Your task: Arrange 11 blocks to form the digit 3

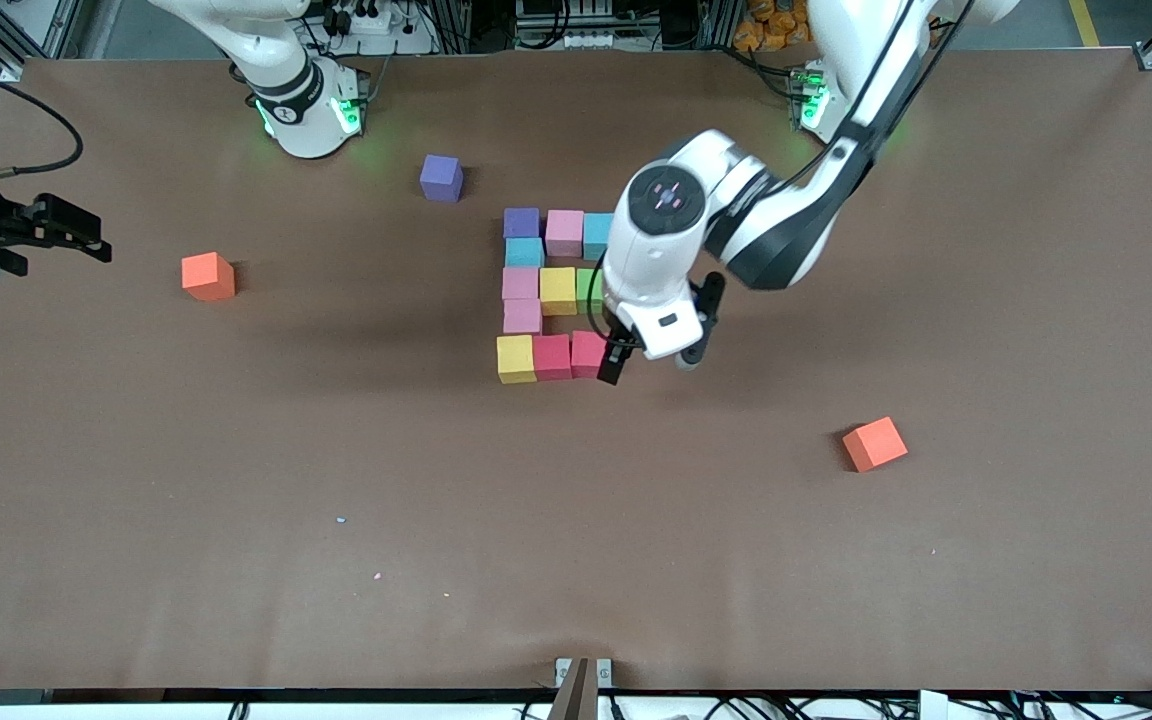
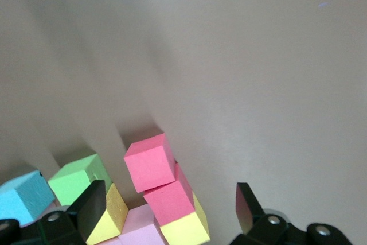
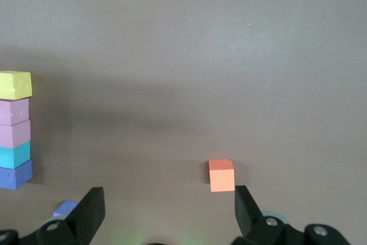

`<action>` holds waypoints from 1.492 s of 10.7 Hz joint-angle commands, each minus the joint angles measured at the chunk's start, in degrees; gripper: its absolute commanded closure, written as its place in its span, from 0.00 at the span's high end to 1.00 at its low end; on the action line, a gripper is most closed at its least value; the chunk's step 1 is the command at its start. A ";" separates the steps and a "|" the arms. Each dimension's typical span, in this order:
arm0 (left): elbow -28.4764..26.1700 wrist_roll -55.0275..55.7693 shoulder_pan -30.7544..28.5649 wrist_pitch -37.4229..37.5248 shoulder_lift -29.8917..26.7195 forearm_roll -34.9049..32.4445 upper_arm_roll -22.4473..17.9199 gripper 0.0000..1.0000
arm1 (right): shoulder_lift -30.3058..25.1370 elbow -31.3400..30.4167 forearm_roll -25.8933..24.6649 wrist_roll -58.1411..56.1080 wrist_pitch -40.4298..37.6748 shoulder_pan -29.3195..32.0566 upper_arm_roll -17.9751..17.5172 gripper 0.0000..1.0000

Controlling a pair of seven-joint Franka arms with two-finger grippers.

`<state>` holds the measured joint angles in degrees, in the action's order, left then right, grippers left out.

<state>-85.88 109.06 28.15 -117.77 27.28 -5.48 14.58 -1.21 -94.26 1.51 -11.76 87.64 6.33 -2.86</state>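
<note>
Nearest the front camera, an orange foam cube [image 1: 874,444] lies alone toward the left arm's end of the brown tabletop [image 1: 576,560], well apart from the digit 3 [image 1: 553,293] of touching matte foam cubes at the tabletop's middle — yellow, crimson and crimson in its nearest row, two pink up one side, purple, pink and blue in its farthest. The left gripper [image 1: 648,360] hangs high above the tabletop, fingers spread and gripping nothing. Farther off, a second orange foam cube [image 1: 208,276] and a loose purple foam cube [image 1: 441,178] sit apart, while the right gripper [image 1: 61,232] waits open-fingered over the edge at the right arm's end.
</note>
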 commanded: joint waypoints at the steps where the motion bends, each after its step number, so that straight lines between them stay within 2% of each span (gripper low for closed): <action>1: -1.75 -6.12 -0.81 3.41 -5.82 -4.07 -0.07 1.00 | -0.55 -0.40 0.95 -0.02 0.25 0.79 -0.39 1.00; 2: -1.75 -8.92 -1.08 5.51 -8.27 -6.80 -0.07 1.00 | -0.55 -0.40 0.95 -0.02 0.25 0.79 -0.39 1.00; 5: -1.84 -24.02 -6.16 12.36 -14.69 -6.74 0.01 1.00 | -0.55 -0.40 0.95 -0.02 0.25 0.79 -0.39 1.00; 7: -1.75 -35.08 -11.69 15.70 -17.86 -5.07 0.54 1.00 | -0.55 -0.40 0.95 -0.02 0.25 0.79 -0.39 1.00; 11: -2.36 -52.76 -18.12 22.65 -24.11 -1.21 -0.07 1.00 | -0.55 -0.40 0.95 -0.02 0.25 0.79 -0.39 1.00; 14: -2.02 -66.82 -19.18 26.26 -27.01 2.74 -6.29 1.00 | -0.55 -0.40 0.95 -0.02 0.51 0.79 -0.39 1.00; 16: -2.01 -80.16 -19.10 28.98 -29.12 4.42 -11.39 1.00 | -0.55 -0.40 0.95 -0.02 0.51 0.79 -0.39 1.00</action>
<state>-86.24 37.12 9.10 -90.36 0.81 -3.01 6.20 -1.20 -94.26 1.54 -11.76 87.86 6.33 -2.84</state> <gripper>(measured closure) 0.000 0.000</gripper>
